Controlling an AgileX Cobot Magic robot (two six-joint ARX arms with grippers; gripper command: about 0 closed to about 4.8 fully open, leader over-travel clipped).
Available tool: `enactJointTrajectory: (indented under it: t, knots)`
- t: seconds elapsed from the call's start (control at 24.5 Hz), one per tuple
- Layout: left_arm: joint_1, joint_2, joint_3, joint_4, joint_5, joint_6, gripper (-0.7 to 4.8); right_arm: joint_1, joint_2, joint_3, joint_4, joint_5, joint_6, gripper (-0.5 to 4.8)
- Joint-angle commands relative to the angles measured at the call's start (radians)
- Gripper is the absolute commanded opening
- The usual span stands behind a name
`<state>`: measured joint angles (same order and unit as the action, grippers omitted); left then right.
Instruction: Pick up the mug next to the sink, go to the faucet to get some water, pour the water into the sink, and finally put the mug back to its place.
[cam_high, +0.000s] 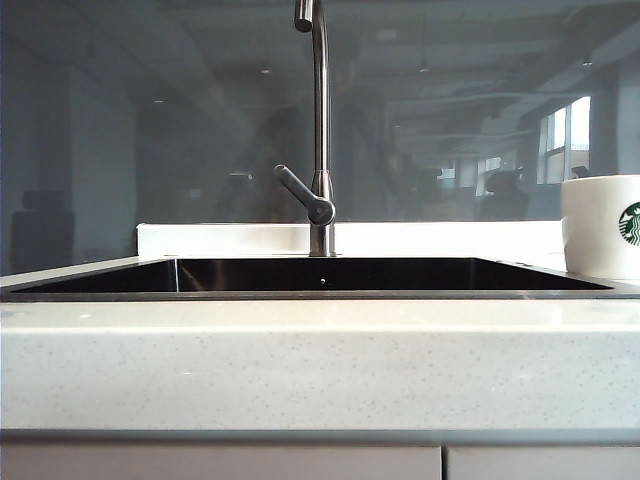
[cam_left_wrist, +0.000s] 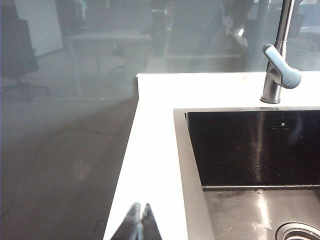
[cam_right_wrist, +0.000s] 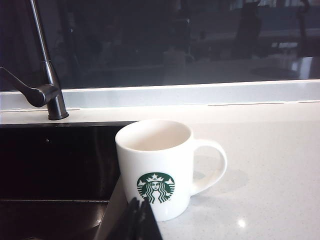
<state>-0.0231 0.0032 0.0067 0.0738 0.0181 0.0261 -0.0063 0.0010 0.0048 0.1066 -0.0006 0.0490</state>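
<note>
Speckled white stone counter (cam_high: 300, 370) fills the lower half of the exterior view, with the black sink (cam_high: 330, 275) set in it and dark glass behind. The faucet (cam_high: 320, 150) rises at centre. The mug (cam_high: 603, 228) stands upright at the right edge, just beside the sink rim. The left gripper (cam_left_wrist: 140, 225) and the right gripper (cam_right_wrist: 140, 220) both have fingers together, holding nothing.

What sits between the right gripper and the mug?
Nothing: in the right wrist view the shut right gripper sits just short of the mug, with the sink on their left and bare counter on their right.
</note>
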Motion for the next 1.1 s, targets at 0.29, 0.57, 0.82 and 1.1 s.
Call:
enactJointTrajectory:
  t: [0.29,0.57,0.82,1.1]
  knots:
    - [-0.002,0.000,0.003,0.014,0.004,0.000,-0.02,0.000,-0.003,-0.003,0.093,0.002,0.008,-0.06]
    - [-0.003,0.000,0.003,0.169,0.012,-0.150,-0.03,-0.002,0.002,0.085,0.032,0.212,0.386,-0.06]
    - [-0.003,0.066,0.073,0.256,0.055,-0.198,-0.05,-0.003,0.143,0.170,0.034,0.245,0.198,-0.06]
    - [-0.003,0.507,0.145,0.521,0.167,-0.131,-0.05,-0.117,0.655,0.268,0.348,0.133,-0.087,-0.06]
